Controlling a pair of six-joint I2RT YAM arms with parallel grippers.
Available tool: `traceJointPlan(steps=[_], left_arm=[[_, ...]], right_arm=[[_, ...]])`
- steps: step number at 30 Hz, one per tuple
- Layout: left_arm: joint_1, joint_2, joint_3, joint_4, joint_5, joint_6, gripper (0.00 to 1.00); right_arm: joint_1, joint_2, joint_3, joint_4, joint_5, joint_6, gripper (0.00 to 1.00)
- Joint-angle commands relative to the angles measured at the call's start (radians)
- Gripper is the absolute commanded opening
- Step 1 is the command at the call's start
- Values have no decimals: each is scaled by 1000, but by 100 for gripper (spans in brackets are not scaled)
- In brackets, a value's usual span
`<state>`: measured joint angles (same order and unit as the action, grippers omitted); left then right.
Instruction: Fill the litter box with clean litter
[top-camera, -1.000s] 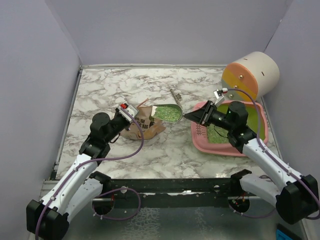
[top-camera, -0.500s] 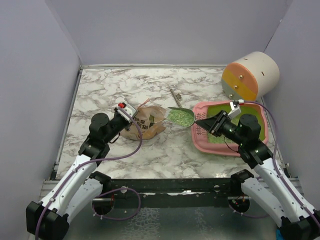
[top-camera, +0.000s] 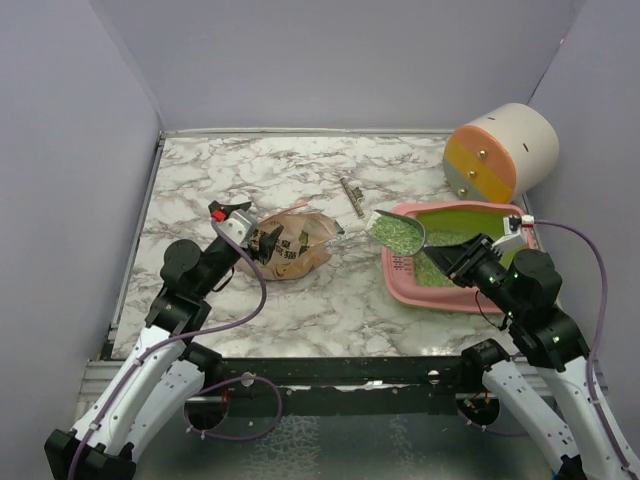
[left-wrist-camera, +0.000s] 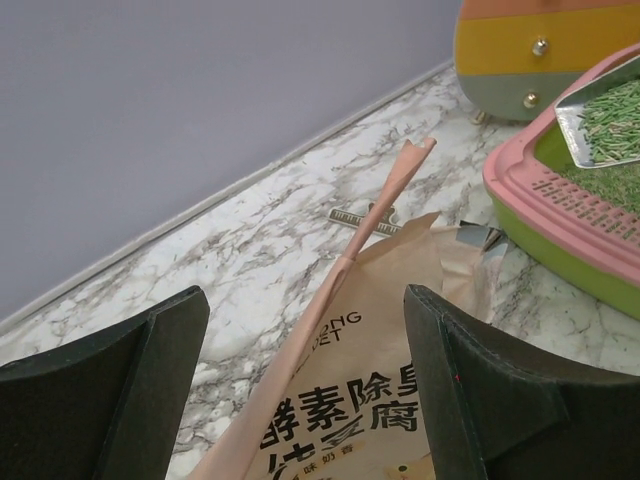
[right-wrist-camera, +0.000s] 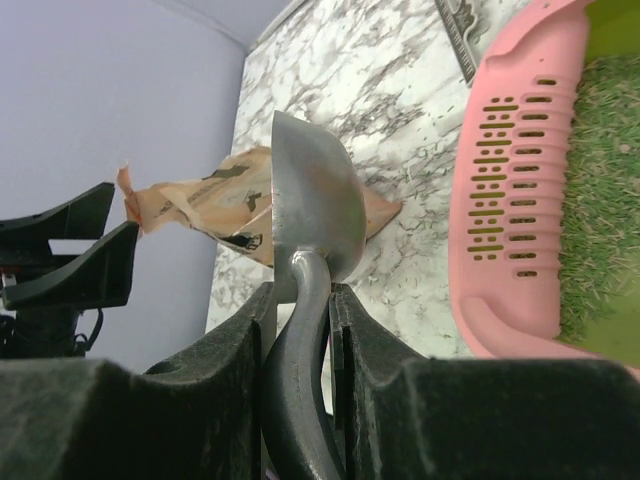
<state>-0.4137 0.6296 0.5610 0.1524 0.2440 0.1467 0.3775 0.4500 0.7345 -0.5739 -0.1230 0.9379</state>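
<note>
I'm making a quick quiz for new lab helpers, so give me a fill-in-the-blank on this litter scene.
1. The right gripper is shut on the handle of the scoop, which carries litter of a pale ____ colour.
2. The left gripper stands ____, holding nothing, with the bag below it.
3. The litter box has a ____ rim around its lime-green inside.
4. The bag lies on a ____-patterned table.

Missing words: green; open; pink; marble

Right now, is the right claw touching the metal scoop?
Touching. The right wrist view shows the right gripper closed on the scoop's handle, a finger against each side.
</note>
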Motion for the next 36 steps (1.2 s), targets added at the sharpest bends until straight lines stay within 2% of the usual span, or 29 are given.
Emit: traceJointPlan(steps=[1, 8, 14, 17, 23, 31, 36], left_arm=[[3, -54, 21, 47, -91, -42, 82], [3, -73, 24, 36, -109, -47, 82], [3, -68, 31, 31, -75, -62, 82], [3, -67, 31, 32, -63, -67, 81], [3, -64, 31, 31, -49, -73, 81], [3, -66, 28, 29, -45, -74, 81], [3, -55, 31, 26, -33, -77, 81]], right_arm=[[-5, -58, 93, -110, 150, 5, 1], [30, -122, 216, -294, 403, 20, 1], [231, -175, 349, -520, 724, 112, 1], [344, -197, 406, -641, 827, 175, 1], [385, -150, 490, -781, 931, 204, 1], [417, -96, 534, -830, 1008, 203, 1], [429, -22, 572, -834, 1037, 116, 1]])
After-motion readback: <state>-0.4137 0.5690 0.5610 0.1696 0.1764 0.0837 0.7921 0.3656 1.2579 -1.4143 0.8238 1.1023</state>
